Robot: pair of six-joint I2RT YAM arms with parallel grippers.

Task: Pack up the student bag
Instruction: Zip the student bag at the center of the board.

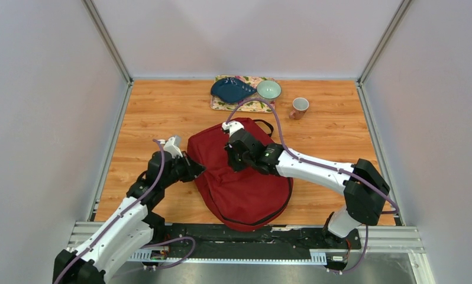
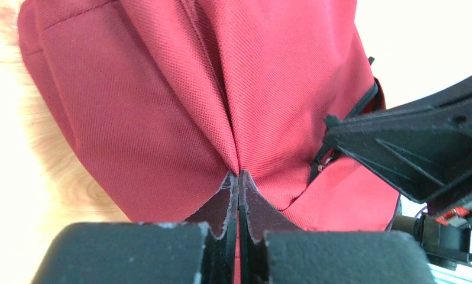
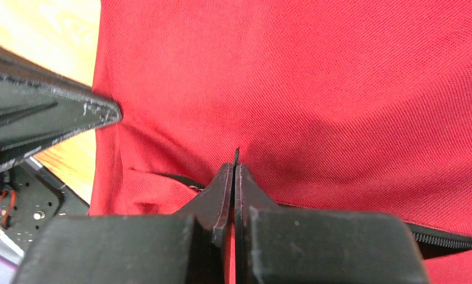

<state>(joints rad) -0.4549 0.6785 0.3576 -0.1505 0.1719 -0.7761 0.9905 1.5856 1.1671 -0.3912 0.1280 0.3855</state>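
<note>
Student bag (image 1: 245,195) near table's (image 1: 162,112) front edge, left gripper (image 2: 238,176) pinching its fabric, right gripper (image 3: 234,168) clamped on zipper (image 3: 446,239)

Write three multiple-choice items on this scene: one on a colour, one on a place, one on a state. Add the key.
1. What colour is the bag?
A. Dark red
B. Blue
C. Green

2. Where does the mug stand?
A. On the bag
B. Right of the mat, at the far side
C. By the arms' bases

3. In what state is the left hand?
A. Open above the bag
B. Shut on the mug
C. Shut on the bag's fabric

Key:
1 A: the fabric is red in all three views.
2 B: the top view shows it on the wood, just off the mat's right edge.
3 C: its wrist view shows a red fold pinched in it, with no gap.
</note>
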